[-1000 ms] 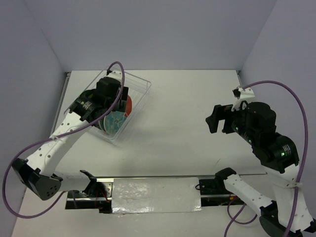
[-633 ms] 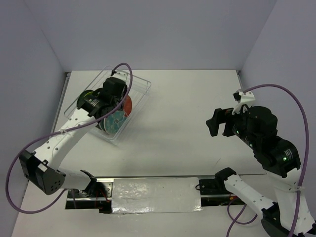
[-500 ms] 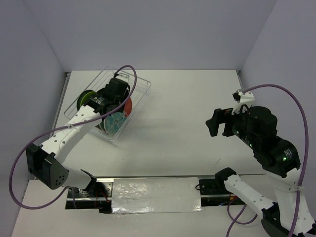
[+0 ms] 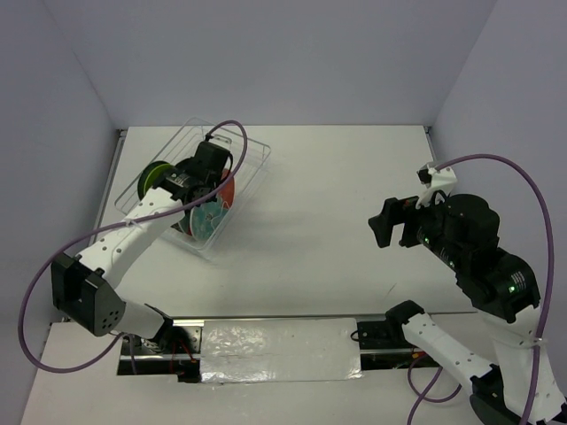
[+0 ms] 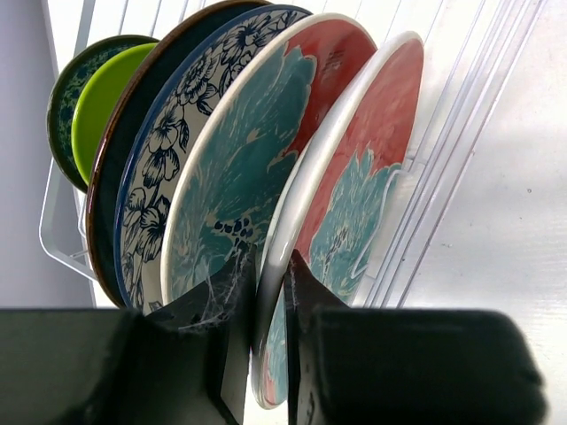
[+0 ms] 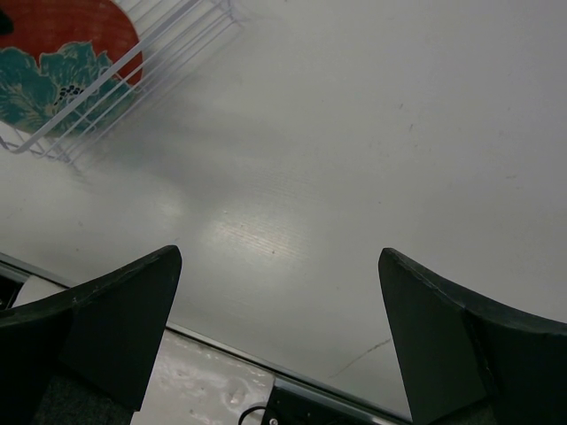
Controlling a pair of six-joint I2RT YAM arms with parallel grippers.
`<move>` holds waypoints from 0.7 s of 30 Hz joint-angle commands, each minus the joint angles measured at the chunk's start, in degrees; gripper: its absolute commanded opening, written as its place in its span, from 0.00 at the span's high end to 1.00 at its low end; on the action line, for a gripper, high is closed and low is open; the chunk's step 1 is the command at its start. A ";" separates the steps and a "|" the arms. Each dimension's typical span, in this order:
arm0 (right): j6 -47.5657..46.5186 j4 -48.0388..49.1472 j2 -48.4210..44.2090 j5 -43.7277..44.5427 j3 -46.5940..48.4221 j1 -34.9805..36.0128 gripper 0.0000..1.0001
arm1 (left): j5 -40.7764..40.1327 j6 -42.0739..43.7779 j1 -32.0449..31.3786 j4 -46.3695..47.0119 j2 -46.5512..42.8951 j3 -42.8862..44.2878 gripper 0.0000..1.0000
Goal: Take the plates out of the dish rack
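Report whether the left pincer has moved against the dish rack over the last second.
Yes. The left pincer moved down over the dish rack and now pinches the front red-and-teal plate.

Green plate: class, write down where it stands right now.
Top view: the green plate stands at the rack's left end, far-left on the table, just behind the dark-rimmed plate.

~5 plates (image 5: 230, 168) upright on edge, in clear wire dish rack (image 4: 254, 158), far-left, front plate (image 5: 359, 195) red-teal floral
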 commanded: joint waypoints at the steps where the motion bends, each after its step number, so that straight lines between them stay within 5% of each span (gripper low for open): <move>1: -0.85 2.28 -0.54 0.11 0.24 0.60 0.00 | -2.00 -2.21 0.13 -0.48 -2.48 0.24 1.00; 7: -0.41 2.19 -0.54 1.08 0.42 0.60 0.00 | -4.03 -0.02 -1.45 -1.80 -5.90 5.50 1.00; 15: 2.31 5.35 0.51 1.96 0.16 0.60 0.00 | 0.45 1.22 -2.33 -11.03 -6.00 27.55 1.00; 21: 10.13 20.09 0.16 -3.03 -4.84 0.60 0.00 | 19.14 -5.18 -2.42 -7.89 -10.90 30.22 1.00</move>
